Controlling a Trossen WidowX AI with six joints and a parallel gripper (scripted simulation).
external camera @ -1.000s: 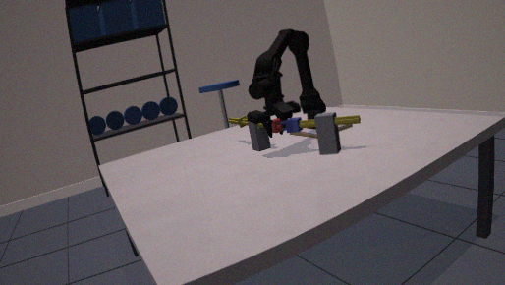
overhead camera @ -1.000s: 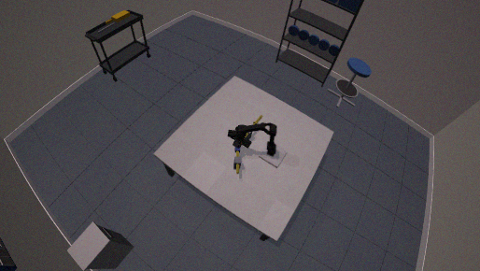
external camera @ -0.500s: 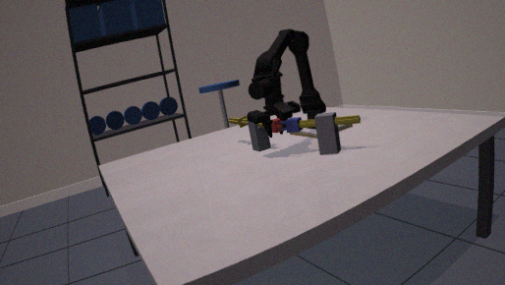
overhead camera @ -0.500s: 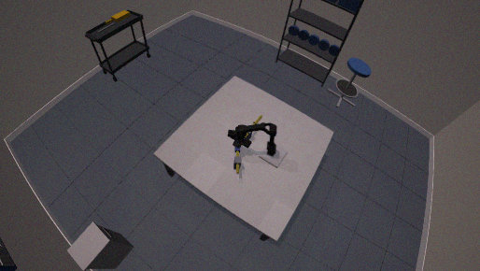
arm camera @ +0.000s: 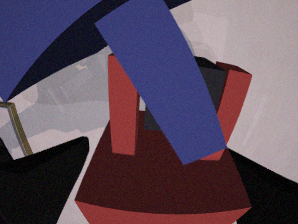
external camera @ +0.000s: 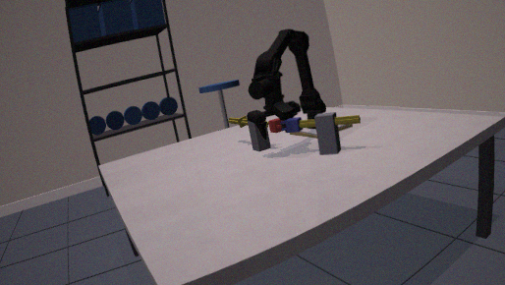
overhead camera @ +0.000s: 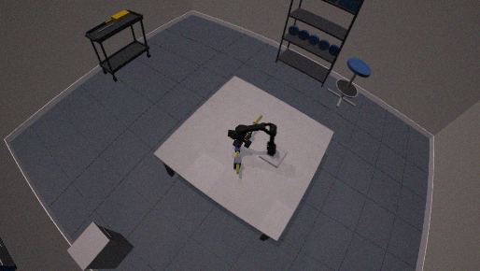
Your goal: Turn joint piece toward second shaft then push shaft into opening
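Note:
The red joint piece (external camera: 275, 125) (arm camera: 162, 175) sits between my open fingers, next to the blue fork (external camera: 293, 125) (arm camera: 162, 82) on the end of a yellow shaft (external camera: 350, 119) (overhead camera: 237, 170). That shaft runs through a grey block (external camera: 328, 138) (overhead camera: 237, 160). The second yellow shaft (external camera: 238, 121) (overhead camera: 258, 120) has a cross-shaped end and stands behind a darker grey block (external camera: 260, 138). My gripper (arm camera: 156, 151) (external camera: 271, 117) (overhead camera: 243, 144) is open, with one black finger on each side of the red piece. Where the opening points and the second shaft's tip cannot be made out.
The arm (overhead camera: 268, 127) (external camera: 290, 39) arches over the work from its base on a pale plate (overhead camera: 279, 160). Everything stands on the white table (overhead camera: 210, 117) (external camera: 221, 197). A rack, a blue stool and a cart stand away from the table.

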